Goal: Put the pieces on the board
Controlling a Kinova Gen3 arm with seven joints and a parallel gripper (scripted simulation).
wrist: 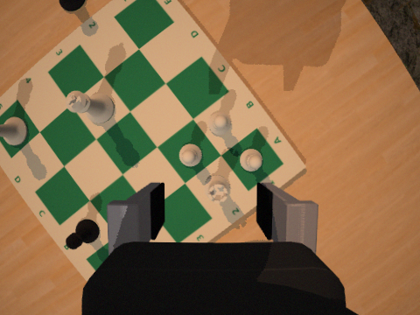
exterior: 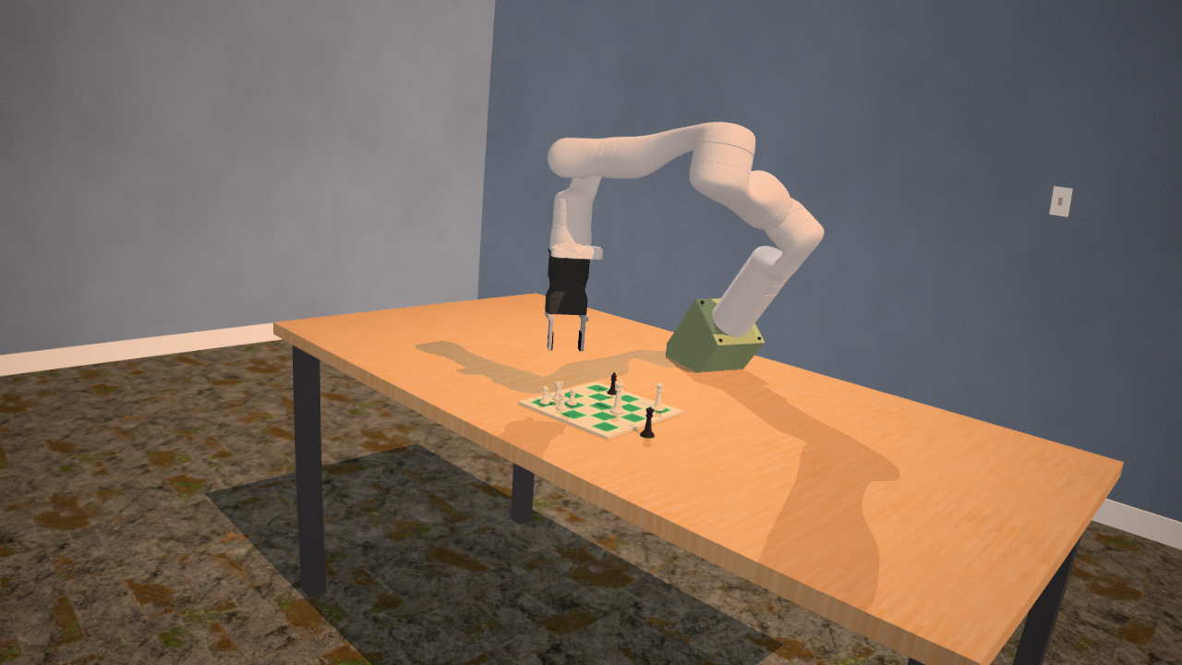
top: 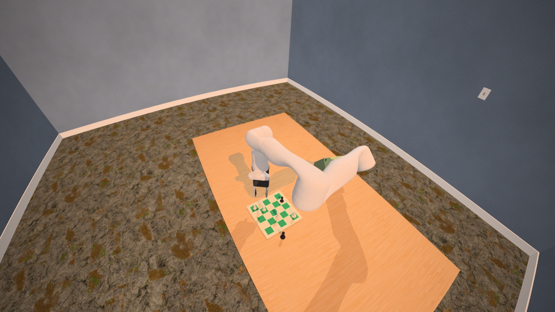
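Note:
The green and cream board (wrist: pixel 146 122) lies on the wooden table. My gripper (wrist: pixel 210 202) is open and empty, high above the board's A-side edge; it also shows in the exterior view (exterior: pixel 566 340). The white rook (wrist: pixel 219 187) stands upright on A2, far below the fingers. The white king (wrist: pixel 100 108) stands on D3. The black bishop (wrist: pixel 87 231) stands on B5.
White pawns stand on A1 (wrist: pixel 251 159), B1 (wrist: pixel 220 122) and B2 (wrist: pixel 189 154). Another white piece (wrist: pixel 12 131) stands on E5. The olive arm base (exterior: pixel 715 334) sits behind the board. The table edge (wrist: pixel 374 24) runs close past the row-1 side.

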